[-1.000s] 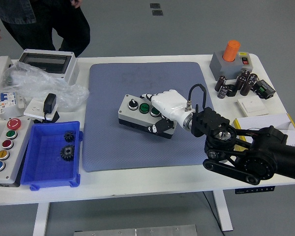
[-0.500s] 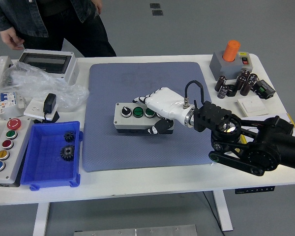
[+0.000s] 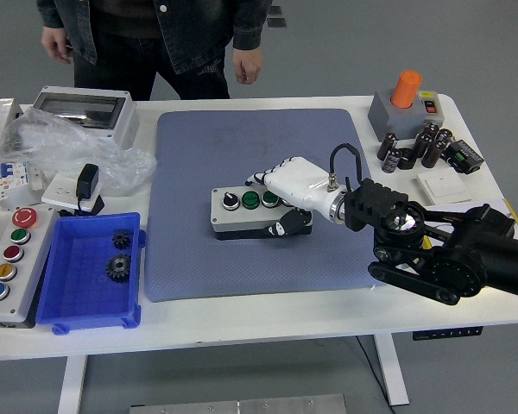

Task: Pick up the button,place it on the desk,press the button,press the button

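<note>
Our right hand (image 3: 287,191) comes in from about four o'clock and sits wrapped around the right end of the button box (image 3: 252,212), white fingers (image 3: 261,179) curled over the far top edge and the thumb (image 3: 281,228) tucked against the near face. We read that as a closed grasp on the box, though the contact under the palm is hidden. Our left hand is out of view.

The button box lies on the blue mat (image 3: 259,198), a little right of its centre, and appears to rest flat on it. Its long axis runs nine to three, so the row of buttons stretches away from our palm toward nine o'clock: a black knob (image 3: 230,200) farthest out, then a green button (image 3: 250,200), then another green one partly under the fingers.

Since the right hand is the only one near, we judge it must release, lift clear and come down at nine o'clock of its present spot to press.

A person (image 3: 155,34) stands at twelve o'clock beyond the table, hands hanging free.
</note>
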You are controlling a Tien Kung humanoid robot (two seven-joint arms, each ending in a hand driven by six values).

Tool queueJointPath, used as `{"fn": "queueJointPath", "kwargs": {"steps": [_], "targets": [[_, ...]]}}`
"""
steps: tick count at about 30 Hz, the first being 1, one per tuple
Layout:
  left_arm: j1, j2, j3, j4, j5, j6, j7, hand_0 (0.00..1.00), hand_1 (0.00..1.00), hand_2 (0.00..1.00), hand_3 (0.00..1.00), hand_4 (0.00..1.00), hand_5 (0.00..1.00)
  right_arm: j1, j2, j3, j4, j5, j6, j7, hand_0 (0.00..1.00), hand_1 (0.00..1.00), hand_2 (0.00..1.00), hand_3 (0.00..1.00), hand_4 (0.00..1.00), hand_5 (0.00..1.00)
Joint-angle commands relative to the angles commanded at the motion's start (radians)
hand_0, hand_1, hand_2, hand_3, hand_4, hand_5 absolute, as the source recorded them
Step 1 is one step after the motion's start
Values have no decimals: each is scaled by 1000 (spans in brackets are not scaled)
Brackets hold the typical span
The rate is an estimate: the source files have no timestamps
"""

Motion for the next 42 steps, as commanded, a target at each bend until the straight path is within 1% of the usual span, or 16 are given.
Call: {"fn": "queueJointPath", "kwargs": {"steps": [2,3,8,9,14,15,20,21,26,27,32,33,38,39,42], "targets": [[0,0,0,0,0,0,0,620,657,630,690,707,363,0,0,-1,0,2,2,-1,723,688,644,401,466,2],[0,0,0,0,1,0,0,620,657,628,691,708,364,1,0,0,0,3,4,-1,726,690,667,411,471,2],[-1,0,-2,0,3,-1,0,620,657,628,691,708,364,1,-2,3,-3,17,17,-4,726,690,667,411,471,2],[-1,0,-2,0,3,-1,0,620,657,628,692,708,364,0,-2,5,-3,20,21,-4,725,691,682,412,472,2],[0,0,-1,0,2,-1,1,620,657,628,692,708,364,-1,-3,14,-6,30,46,-5,725,691,682,412,472,2],[0,-1,-2,0,3,-1,1,620,657,628,692,709,364,-1,-4,17,-6,31,51,-6,725,690,701,430,477,2],[-1,0,-3,0,4,-1,0,620,657,628,692,709,364,-1,-5,23,-5,29,64,-9,725,690,701,430,477,2],[-2,0,-3,0,4,-1,0,620,657,628,691,709,363,-1,-5,24,-5,28,66,-10,750,702,732,617,667,12],[-1,0,-2,0,4,-1,0,620,657,628,691,709,363,0,-5,27,-5,24,74,-14,750,702,732,617,667,12],[-1,0,-2,0,4,-1,0,620,657,628,691,709,363,0,-5,27,-5,22,75,-14,783,736,784,706,733,156],[-1,0,-3,0,4,-1,0,620,657,628,691,709,363,-1,-6,28,-6,22,81,-16,783,736,784,706,733,156],[-1,0,-3,0,4,-1,0,619,657,627,689,707,362,-1,-5,29,-5,22,83,-16,787,746,816,808,787,166],[0,0,-3,0,4,-1,0,619,657,627,689,707,362,-2,-6,32,-6,21,91,-20,787,746,816,808,787,166],[0,0,-2,0,4,-1,0,620,657,627,685,705,359,-2,-6,32,-6,22,92,-20,788,751,841,853,847,215],[-1,0,-1,0,3,-2,0,620,657,627,685,705,359,-2,-6,34,-6,23,94,-21,788,751,841,853,847,215]]}}
